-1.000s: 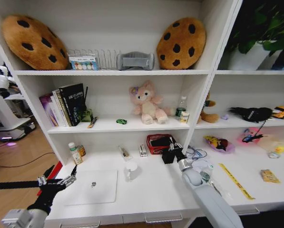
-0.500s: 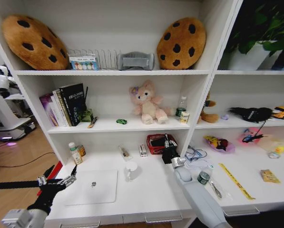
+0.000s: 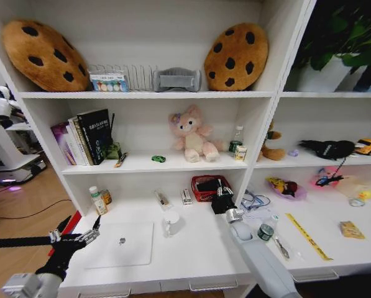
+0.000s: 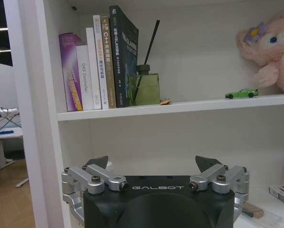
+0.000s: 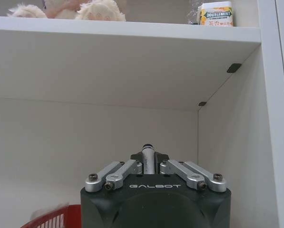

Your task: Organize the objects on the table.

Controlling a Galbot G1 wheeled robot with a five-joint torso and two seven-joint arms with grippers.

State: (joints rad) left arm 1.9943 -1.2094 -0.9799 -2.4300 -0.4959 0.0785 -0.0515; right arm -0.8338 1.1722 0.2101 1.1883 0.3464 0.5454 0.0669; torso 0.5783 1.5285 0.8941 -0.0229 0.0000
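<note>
We saw one table (image 3: 191, 248) carrying one laptop (image 3: 120, 244), lid down, near the left gripper (image 3: 73, 238), whose fingers stood apart in the left wrist view. The right wrist view revealed the right gripper (image 5: 150, 164) clamped on one pen (image 5: 148, 159) above the red basket (image 5: 51, 218). One green toy car (image 4: 241, 93) sat on the shelf.

My right gripper (image 5: 149, 161) is black with silver finger links and clamps a silvery-white pen (image 5: 148, 155) with a dark tip. My left gripper (image 4: 153, 166) wears the same black and silver. The table (image 3: 197, 248) is white, the laptop (image 3: 120, 244) silver, the basket (image 3: 204, 186) red, the toy car (image 4: 241, 93) green, and the cushions (image 3: 236, 56) are brown with dark spots.
</note>
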